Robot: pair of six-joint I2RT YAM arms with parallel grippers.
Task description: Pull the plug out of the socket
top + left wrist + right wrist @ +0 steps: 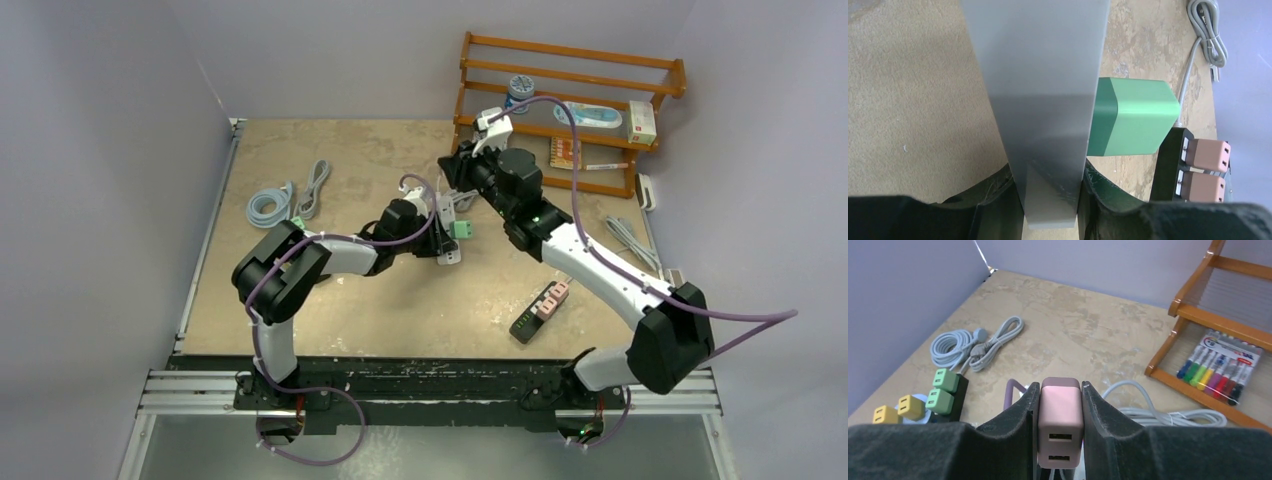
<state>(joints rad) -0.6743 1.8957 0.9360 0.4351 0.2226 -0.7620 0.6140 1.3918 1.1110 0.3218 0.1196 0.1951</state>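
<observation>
Two claws, top view: the left claw (445, 232) is over the middle of the worktop (330, 300) at one grey power strip (449, 250), the right claw higher up and beyond it. A green plug (463, 229) juts from the strip's side. A black strip (540, 311) carrying pink plugs lies well apart, near the right arm.
Left wrist view: the left claw is clamped on the grey power strip, one finger pressed against each flat side. The green plug is seated in the strip's right face, with the black strip on the worktop beyond it.
Right wrist view: the right claw is closed tight on a pink plug (1060, 420), fingers touching both its sides. Two USB ports face the camera. Whether its prongs sit in the socket cannot be told.
Writing: the marker pack (1220, 360) in the wooden rack (1193, 305) bears print too small to read.
</observation>
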